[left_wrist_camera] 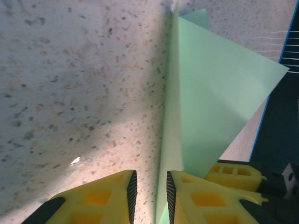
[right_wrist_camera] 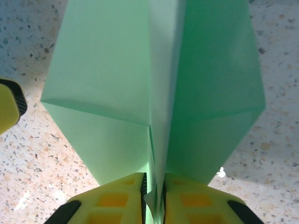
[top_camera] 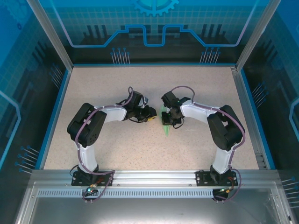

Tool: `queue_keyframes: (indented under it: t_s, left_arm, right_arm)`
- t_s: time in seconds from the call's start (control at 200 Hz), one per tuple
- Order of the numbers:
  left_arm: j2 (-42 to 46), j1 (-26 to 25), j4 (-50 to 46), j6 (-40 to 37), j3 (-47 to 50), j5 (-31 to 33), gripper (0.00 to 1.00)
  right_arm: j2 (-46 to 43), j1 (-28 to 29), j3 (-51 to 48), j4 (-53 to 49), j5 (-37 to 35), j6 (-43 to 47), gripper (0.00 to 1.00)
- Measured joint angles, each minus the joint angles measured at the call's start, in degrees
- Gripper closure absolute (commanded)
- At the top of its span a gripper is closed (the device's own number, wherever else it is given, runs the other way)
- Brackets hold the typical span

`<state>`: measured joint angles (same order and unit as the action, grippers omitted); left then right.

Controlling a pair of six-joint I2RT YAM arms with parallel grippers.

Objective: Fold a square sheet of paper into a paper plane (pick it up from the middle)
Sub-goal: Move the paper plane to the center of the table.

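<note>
The plane [top_camera: 165,124] is at the middle of the counter [top_camera: 140,88], between the two arms, with its wings spread and its folds apparently all but done. The right fingers [right_wrist_camera: 117,203] are still closing around its centre fold. The left fingers [left_wrist_camera: 105,198] are beside the plane, clear of it, with a narrow gap showing between them, so they are parted, not clamped. This looks like a brief pinch during folding. Next the left should close in squarely or back off cleanly — no dragging the thin paper askew.

The top camera looks down from high at six o'clock; wrist cameras at nine and three o'clock face inward, close on the shared paper plane [right_wrist_camera: 103,70].
</note>
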<state>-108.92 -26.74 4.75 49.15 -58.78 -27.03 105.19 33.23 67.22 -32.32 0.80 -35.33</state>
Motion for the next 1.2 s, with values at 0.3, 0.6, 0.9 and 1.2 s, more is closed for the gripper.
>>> queue_keyframes:
  t_s: [0.3,0.6,0.9,1.2]
  left_arm:
    - [2.89,0.35,-8.94,-0.48,0.0,9.99,0.6]
    - [8.31,0.46,-18.32,-1.6,0.0,22.29,0.43]
    - [8.61,0.46,-21.24,-2.14,0.02,25.42,0.39]
    - [8.61,0.46,-21.92,-2.73,0.02,25.79,0.38]
  right_arm:
    - [1.2,0.0,5.9,-2.73,-5.33,-0.63,0.96]
    - [10.49,-0.9,19.58,-5.38,-11.06,0.61,0.94]
    - [16.63,-1.79,26.27,-9.25,-13.14,0.85,0.88]
    - [19.69,-1.77,28.04,-11.13,-13.42,0.83,0.82]
